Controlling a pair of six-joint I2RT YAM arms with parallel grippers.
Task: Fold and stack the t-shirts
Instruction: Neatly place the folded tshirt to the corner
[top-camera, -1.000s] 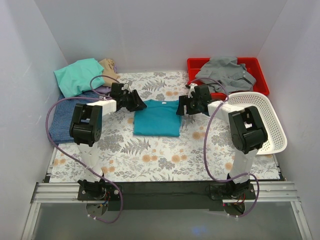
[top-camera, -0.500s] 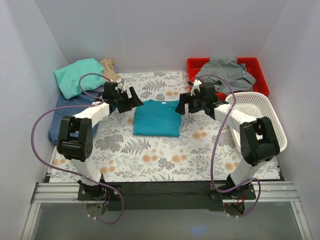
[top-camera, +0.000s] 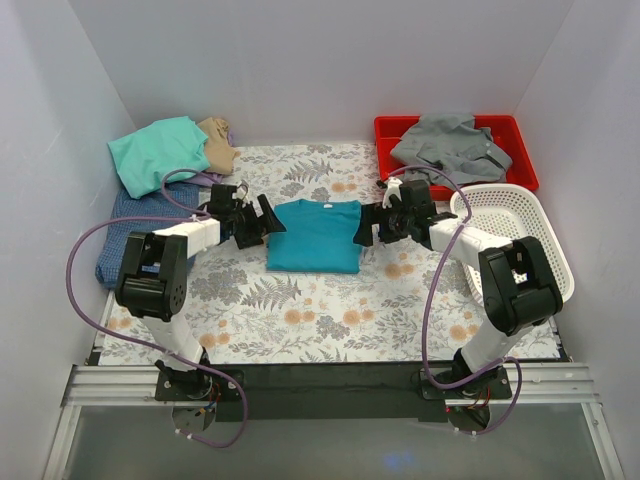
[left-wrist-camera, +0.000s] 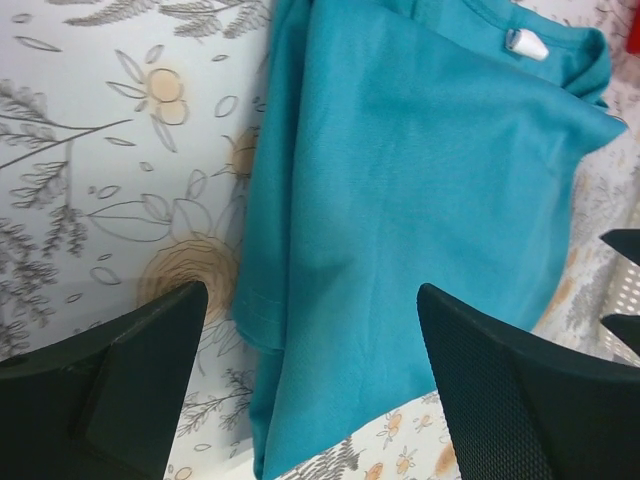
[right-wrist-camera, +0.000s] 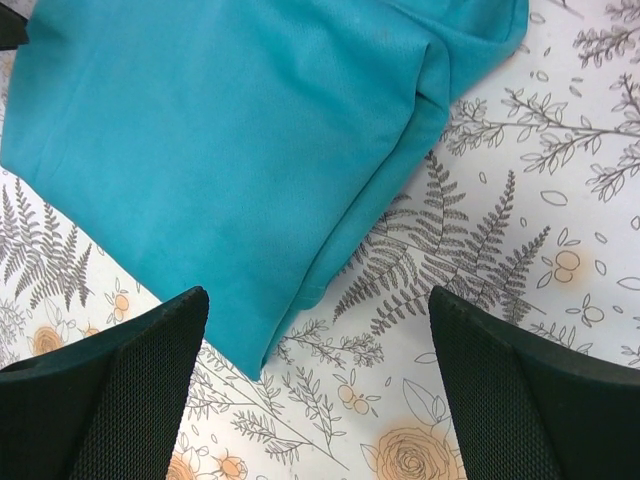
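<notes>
The red plastic tray (top-camera: 385, 128) sits at the far right corner of the table (top-camera: 330, 310) and holds a crumpled grey t-shirt (top-camera: 450, 140) that covers most of it. The white mesh basket (top-camera: 540, 235) lies just near of the tray, against the right edge.

At the far left corner lies a loose pile of shirts. A mint green t-shirt (top-camera: 155, 152) is on top, a tan one (top-camera: 217, 140) is to its right, and a blue-checked one (top-camera: 125, 230) is spread out nearer.

The deep-teal t-shirt (top-camera: 315, 235) lies folded into a rough rectangle in the middle of the flower-patterned table. Its collar is at the far side, and a white neck label (left-wrist-camera: 525, 42) shows there.

Both arms reach inward and low, one on each side of the teal shirt.

The left gripper (top-camera: 272, 220) is at the shirt's left edge with its jaws spread wide. In the left wrist view, that folded edge runs between the two black fingers (left-wrist-camera: 130, 390).

The right gripper (top-camera: 363, 228) is at the shirt's right edge, also spread wide. In the right wrist view, the shirt's side edge and near corner lie between its fingers (right-wrist-camera: 540, 390).

Neither claw holds any cloth, and I cannot tell whether the fingertips touch the table.
</notes>
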